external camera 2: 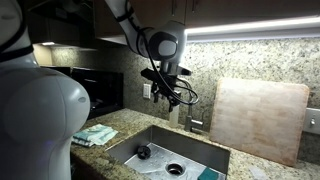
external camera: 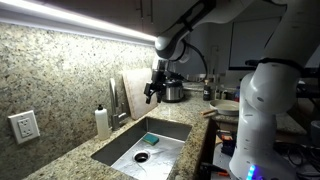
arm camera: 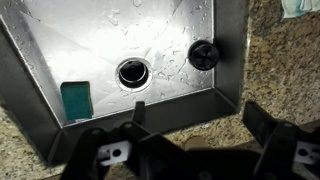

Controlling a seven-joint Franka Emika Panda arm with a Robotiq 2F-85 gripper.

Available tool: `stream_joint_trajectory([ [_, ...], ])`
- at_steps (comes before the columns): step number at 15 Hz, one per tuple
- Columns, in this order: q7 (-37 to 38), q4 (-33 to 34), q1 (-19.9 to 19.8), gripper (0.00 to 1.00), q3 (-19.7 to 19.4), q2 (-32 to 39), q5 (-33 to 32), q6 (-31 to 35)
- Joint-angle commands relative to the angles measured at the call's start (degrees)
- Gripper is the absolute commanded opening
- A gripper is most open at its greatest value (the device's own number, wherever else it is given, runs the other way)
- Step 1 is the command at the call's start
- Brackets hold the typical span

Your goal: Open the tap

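The tap (external camera: 114, 101) is a slim grey-metal faucet standing behind the sink (external camera: 115, 152), taller than the white soap bottle (external camera: 102, 122) beside it. My gripper (external camera: 152, 93) hangs in the air above the far end of the sink, apart from the tap. It also shows in an exterior view (external camera 2: 166, 96), where it covers much of the tap. In the wrist view my gripper (arm camera: 200, 118) is open and empty. Its two dark fingers frame the granite counter at the sink's rim (arm camera: 225, 60). The tap is not in the wrist view.
The basin holds a drain (arm camera: 132, 72), a black stopper (arm camera: 203, 55) and a green sponge (arm camera: 77, 100). A cutting board (external camera 2: 260, 120) leans on the backsplash. A metal pot (external camera: 173, 92) stands beyond it. A green cloth (external camera 2: 95, 133) lies on the counter. A wall outlet (external camera: 23, 126) is near.
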Motion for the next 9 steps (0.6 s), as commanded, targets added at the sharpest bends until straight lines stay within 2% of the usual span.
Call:
stream_joint_trajectory([
  [1,-0.41,0.16,-0.88,1.00,1.13,0.17,0.56,-0.19],
  [3,-2.83,-2.52,0.04,1.00,1.72,0.25,0.82,8.76],
  [6,-8.17,-3.87,3.11,1.00,-0.21,3.25,4.08,23.32],
  [8,-13.02,-3.79,7.53,1.00,-3.65,6.40,8.91,32.93],
  [9,-17.92,-3.35,9.51,1.00,-4.44,8.35,14.50,37.63],
])
